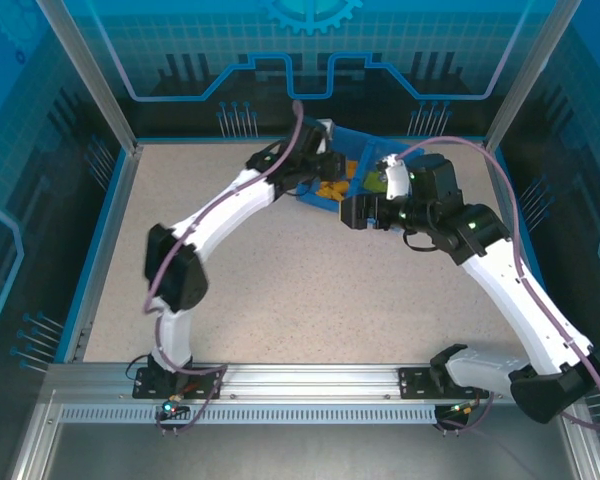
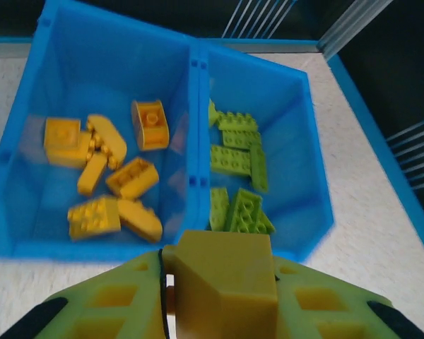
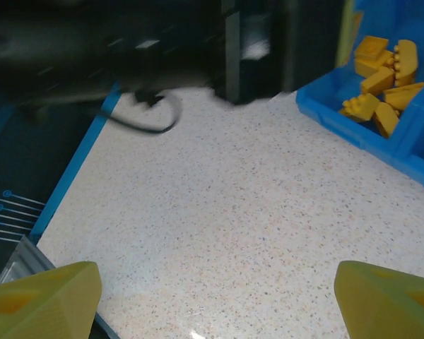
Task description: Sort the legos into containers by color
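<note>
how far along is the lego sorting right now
Mostly done: orange legos lie in the left compartment of the tray, green legos in the right one, unmixed. In hand: the left gripper is shut on one more orange brick. Left: drop it with the orange ones. The right gripper is open over the table.

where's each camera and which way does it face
top external: above and behind the arms, looking down at the table; both reach the tray.
left wrist: above the tray, looking in; left gripper shut on an orange brick.
right wrist: high over the table, tray at upper right; right gripper open.
shared: both wrists see orange legos.
</note>
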Tool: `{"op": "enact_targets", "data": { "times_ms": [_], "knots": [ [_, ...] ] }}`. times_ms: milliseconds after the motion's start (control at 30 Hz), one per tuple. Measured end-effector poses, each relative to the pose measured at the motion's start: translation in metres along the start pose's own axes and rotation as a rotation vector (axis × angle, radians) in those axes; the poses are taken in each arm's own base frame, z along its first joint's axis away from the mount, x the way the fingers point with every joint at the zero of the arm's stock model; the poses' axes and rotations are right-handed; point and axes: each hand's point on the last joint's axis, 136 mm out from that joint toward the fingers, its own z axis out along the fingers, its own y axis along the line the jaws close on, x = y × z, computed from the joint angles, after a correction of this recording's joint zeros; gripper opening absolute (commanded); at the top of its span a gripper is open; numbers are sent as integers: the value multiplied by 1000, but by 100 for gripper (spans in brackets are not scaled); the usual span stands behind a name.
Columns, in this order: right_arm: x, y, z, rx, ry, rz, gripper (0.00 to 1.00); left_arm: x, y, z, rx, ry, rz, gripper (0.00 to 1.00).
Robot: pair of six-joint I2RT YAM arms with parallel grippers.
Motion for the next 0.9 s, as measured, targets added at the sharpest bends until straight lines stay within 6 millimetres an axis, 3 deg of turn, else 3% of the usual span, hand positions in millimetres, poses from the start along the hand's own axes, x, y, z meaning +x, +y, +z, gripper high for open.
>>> {"op": "enact_targets", "data": {
  "times_ms": [200,333,400,633,767,900],
  "knots": [
    [5,-8,-8,39,-16,7,88,-11,18,89,-59,-24,19,32],
    [6,-10,-18,53,-27,6,88,-9,40,117,-111,-44,5,34],
    [6,-9,-22,51,-33,5,88,-13,49,125,-124,-66,-11,37],
    [17,-14,-27,57,-35,19,88,-51,72,137,-94,-201,-106,67],
    [19,-18,-25,71,-32,22,89,-64,75,132,-83,-237,-120,70],
    [19,-19,-25,80,-35,22,89,-57,69,123,-70,-201,-115,69]
  ]
}}
